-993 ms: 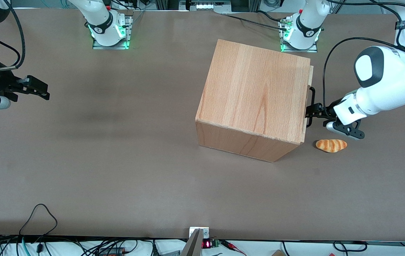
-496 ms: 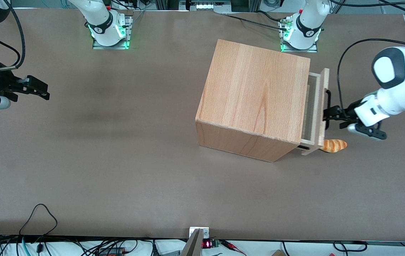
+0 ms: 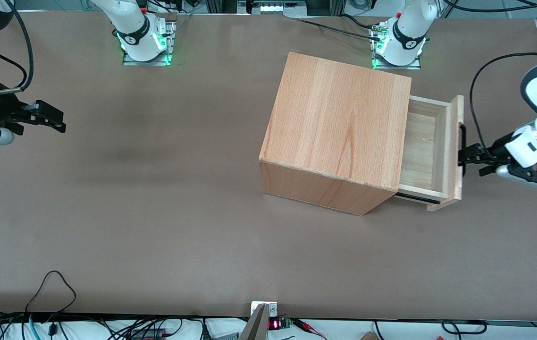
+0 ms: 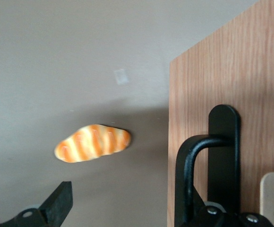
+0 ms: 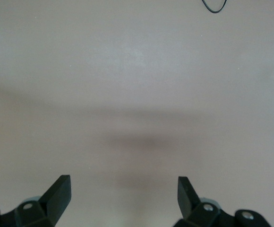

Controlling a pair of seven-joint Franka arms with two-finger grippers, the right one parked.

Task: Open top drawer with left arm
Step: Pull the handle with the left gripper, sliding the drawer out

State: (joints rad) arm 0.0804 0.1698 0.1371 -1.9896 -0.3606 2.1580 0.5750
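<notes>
top drawer (image 3: 431, 146) well out of cabinet (image 3: 339, 127) now, pale inside showing. my gripper (image 3: 463, 156) at drawer front, jaws open at handle (image 4: 222, 156). basically done.

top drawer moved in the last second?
Yes. The top drawer has slid out of the cabinet toward the working arm's end of the table; its pale inside now shows. The left arm's hand is at the black bar handle.
</notes>
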